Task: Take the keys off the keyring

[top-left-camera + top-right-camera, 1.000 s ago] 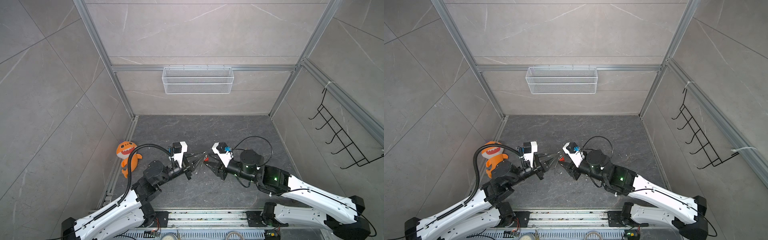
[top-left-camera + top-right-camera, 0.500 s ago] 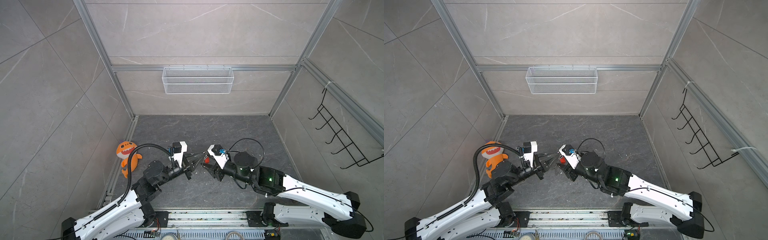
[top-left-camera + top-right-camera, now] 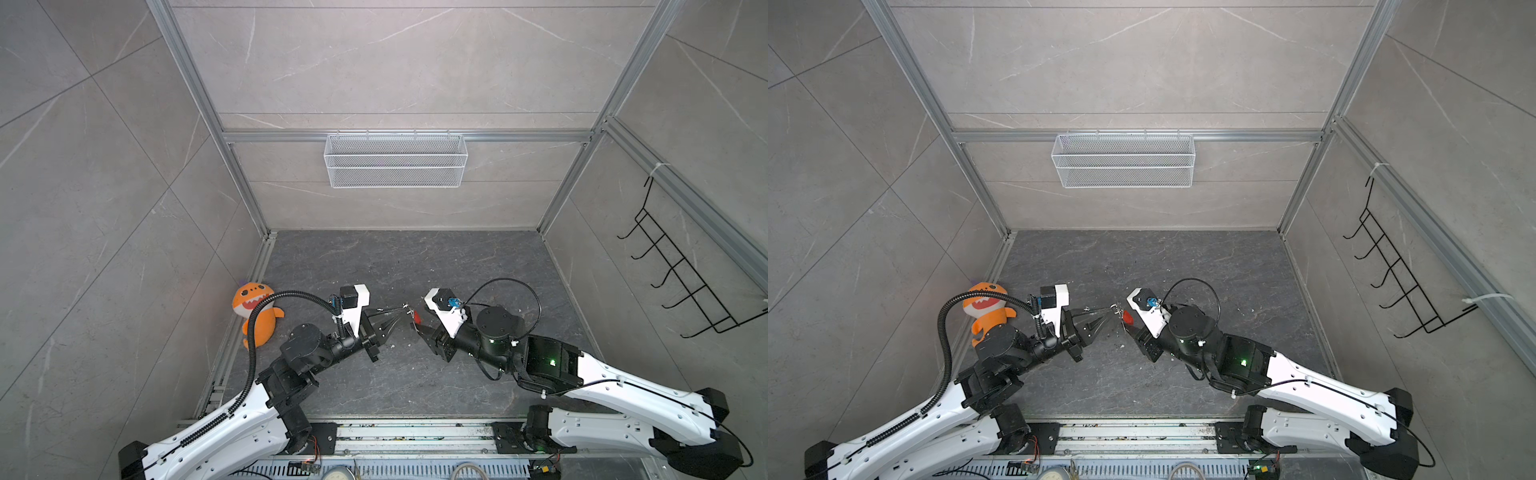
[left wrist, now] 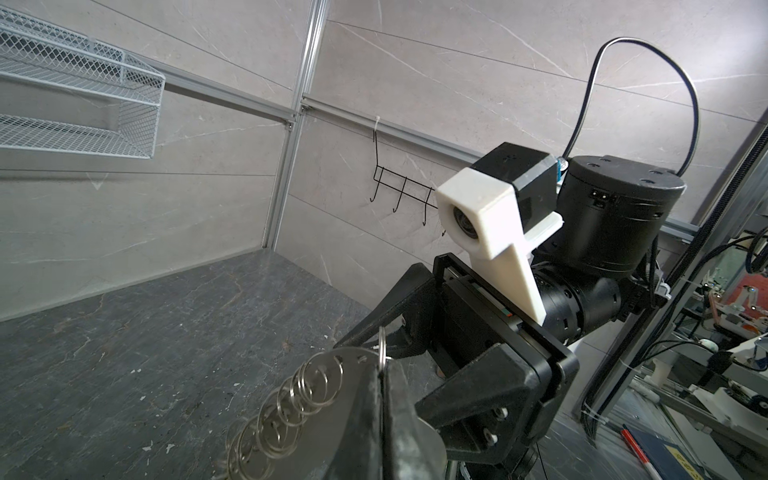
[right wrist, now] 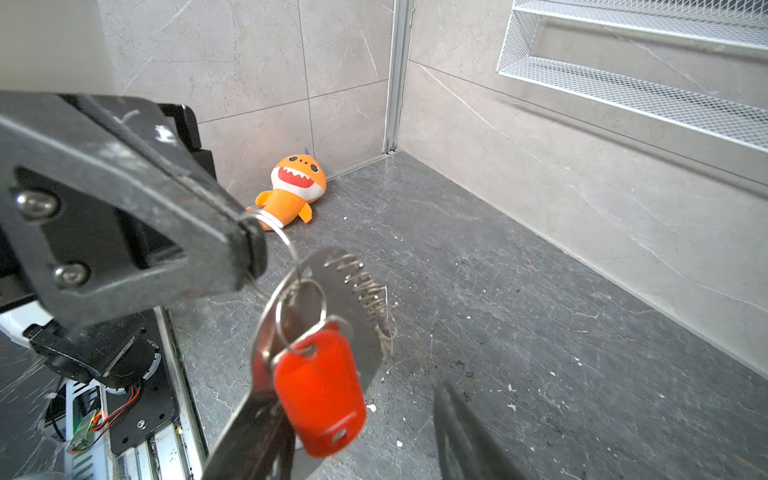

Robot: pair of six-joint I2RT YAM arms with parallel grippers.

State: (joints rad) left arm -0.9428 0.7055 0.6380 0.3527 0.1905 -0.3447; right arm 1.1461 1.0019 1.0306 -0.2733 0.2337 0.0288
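Note:
The keyring hangs above the floor between the two arms: a thin silver ring (image 5: 286,245), a flat grey fob (image 5: 353,286) and a chain of small rings (image 4: 291,399). My left gripper (image 4: 382,374) is shut on the silver ring, as both top views show (image 3: 400,318) (image 3: 1106,316). One of the keys, with a red-orange tag (image 5: 320,395) (image 3: 417,318), dangles from the ring. My right gripper (image 5: 357,440) is open around it, and the tag rests against one finger (image 5: 249,436). The other finger (image 5: 465,440) stands well apart.
An orange plush toy (image 3: 255,309) (image 5: 293,189) lies in the left corner of the dark floor. A white wire basket (image 3: 395,160) hangs on the back wall. A black hook rack (image 3: 681,282) is on the right wall.
The right gripper's jaws have spread wider around the red-orange tag. That arm nudged left toward the keyring and came back. The left gripper has kept still.

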